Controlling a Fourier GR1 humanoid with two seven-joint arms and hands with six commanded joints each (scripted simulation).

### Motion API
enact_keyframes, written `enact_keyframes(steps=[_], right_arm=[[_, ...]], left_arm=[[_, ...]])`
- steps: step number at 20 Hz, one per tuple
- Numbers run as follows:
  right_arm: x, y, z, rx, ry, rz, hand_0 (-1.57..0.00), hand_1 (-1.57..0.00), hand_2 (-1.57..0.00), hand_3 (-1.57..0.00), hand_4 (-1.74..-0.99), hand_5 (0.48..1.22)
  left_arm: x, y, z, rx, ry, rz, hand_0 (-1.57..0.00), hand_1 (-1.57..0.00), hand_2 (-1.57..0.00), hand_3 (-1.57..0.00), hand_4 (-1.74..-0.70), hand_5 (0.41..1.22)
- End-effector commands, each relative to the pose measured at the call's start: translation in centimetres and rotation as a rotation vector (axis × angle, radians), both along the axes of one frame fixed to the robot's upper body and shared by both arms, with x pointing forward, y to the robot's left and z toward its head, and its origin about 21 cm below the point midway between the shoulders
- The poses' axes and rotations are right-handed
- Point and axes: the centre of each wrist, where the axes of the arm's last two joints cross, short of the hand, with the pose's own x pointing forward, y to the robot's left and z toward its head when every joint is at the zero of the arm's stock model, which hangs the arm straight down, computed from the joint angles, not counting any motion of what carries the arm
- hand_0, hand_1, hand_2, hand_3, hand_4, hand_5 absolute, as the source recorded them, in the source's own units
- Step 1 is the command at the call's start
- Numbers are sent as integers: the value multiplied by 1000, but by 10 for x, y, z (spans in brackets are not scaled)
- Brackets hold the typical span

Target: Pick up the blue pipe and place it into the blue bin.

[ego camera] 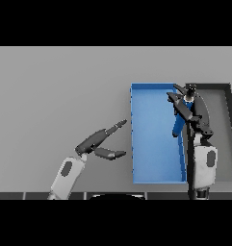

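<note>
Grey table (55, 81) | blue bin (151, 163) right of centre, dark bin (222, 139) beside it | right hand (192, 113) curled round blue pipe (178, 126), held over blue bin's right side | left hand (100, 141) idle, fingers relaxed, left of bin

Count on the grey table (59, 86): one blue bin (151, 144), right of centre. One dark grey bin (222, 139), far right, just beside it. One blue pipe (179, 126), over the blue bin's right side. Two hands: left hand (99, 141) one, right hand (188, 106) one. Nothing further is countable.
</note>
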Motion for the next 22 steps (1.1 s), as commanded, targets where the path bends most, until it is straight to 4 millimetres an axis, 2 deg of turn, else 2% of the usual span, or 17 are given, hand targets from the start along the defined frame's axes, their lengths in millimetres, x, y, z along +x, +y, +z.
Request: enact_keyframes(steps=[1,2,4,5,7,8,9,11,12,13,14,16,18,20,22], right_arm=[[-2,-4,-10,5,38,-42,-1571,-1571,-1571,-1571,-1500,1221],[-4,-3,-21,11,77,-64,-1571,-1571,-1571,-1571,-1500,1221],[-9,-9,-38,10,152,-107,-1571,-1571,-1571,-1571,-1499,1221],[-12,-5,-49,25,194,-106,-1571,-1571,-1571,-1571,-1498,1221],[-14,-8,-60,43,261,-126,-1571,-1571,-1571,-1571,-1497,1221],[-16,-8,-63,38,287,-125,-1571,-1571,-1571,-1257,-1546,1221],[-17,-6,-66,57,308,-125,-1571,-1571,-1571,-1005,-1585,1221],[-20,-1,-67,59,339,-123,-1571,-1571,-1571,-643,-1641,1221],[-19,2,-67,76,350,-131,-1571,-1571,-1571,-514,-1661,1221],[-17,2,-67,88,368,-143,-1571,-1571,-1571,-411,-1677,1171],[-18,2,-67,95,376,-159,-1571,-1571,-1518,-455,-1626,1161],[-14,4,-71,123,438,-200,-1084,-1025,-987,-291,-1469,1148],[-13,3,-71,94,477,-232,-693,-656,-631,-186,-1370,1125],[-10,3,-66,-36,494,-155,-443,-419,-404,-118,-1307,1068],[-12,0,-71,-181,541,-104,-283,-268,-258,-75,-1250,962]], left_arm=[[1,1,0,2,-1,-4,1,1,1,1,-927,464],[0,-3,-1,10,1,-4,1,1,1,1,-928,465],[1,3,-1,12,-7,6,1,1,1,1,-928,467],[2,1,1,8,-11,2,1,1,1,1,-928,470],[2,0,0,12,-16,3,1,1,1,1,-923,476],[0,1,-1,8,-17,4,1,1,1,1,-923,478],[3,1,1,12,-23,8,1,1,1,1,-922,480],[1,2,2,4,-26,7,1,1,1,1,-920,484],[1,0,2,3,-28,5,1,1,1,1,-919,486],[0,-3,2,6,-27,4,1,1,1,1,-918,489],[0,-3,1,5,-24,7,1,1,1,1,-920,491],[0,-1,-1,9,-18,7,1,1,1,1,-921,493],[1,-2,2,9,-20,11,1,1,1,1,-924,493],[2,-1,2,8,-15,6,1,1,1,1,-926,494],[-2,1,0,3,-17,5,1,1,1,1,-926,494]])
